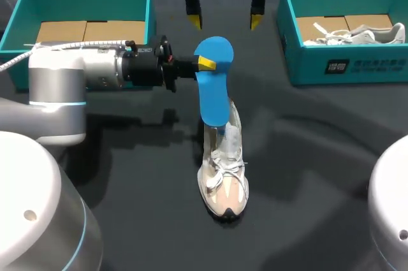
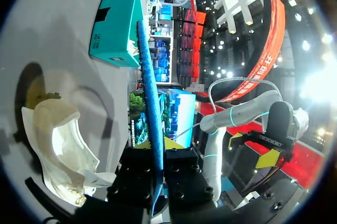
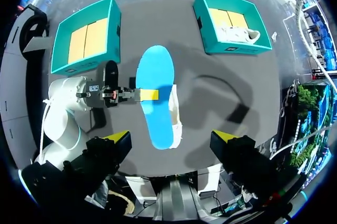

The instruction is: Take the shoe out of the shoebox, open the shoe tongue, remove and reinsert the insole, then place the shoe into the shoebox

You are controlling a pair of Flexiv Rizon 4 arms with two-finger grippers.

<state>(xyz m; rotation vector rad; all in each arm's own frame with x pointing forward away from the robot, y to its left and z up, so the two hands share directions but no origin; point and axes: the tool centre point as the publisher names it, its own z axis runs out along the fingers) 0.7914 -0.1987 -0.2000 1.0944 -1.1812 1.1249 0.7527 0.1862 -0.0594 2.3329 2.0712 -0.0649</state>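
Observation:
A beige and white shoe (image 1: pixel 224 169) lies on the dark table, toe toward the front edge. My left gripper (image 1: pixel 204 63) comes in from the left and is shut on the blue insole (image 1: pixel 213 83), which it holds lengthwise above the shoe's heel end. The left wrist view shows the insole (image 2: pixel 151 92) edge-on between the fingers, with the shoe (image 2: pixel 59 147) beside it. My right gripper (image 1: pixel 224 21) hangs open high above the table's far side, holding nothing. In its own view the right gripper (image 3: pixel 171 137) looks down on the insole (image 3: pixel 154 89), and the shoe (image 3: pixel 177 116) is partly hidden under it.
A teal shoebox (image 1: pixel 150 13) with a cardboard floor stands at the back left. Another teal shoebox (image 1: pixel 347 64) at the back right holds a second white shoe (image 1: pixel 360 34). Bare dark table lies between the boxes and around the shoe.

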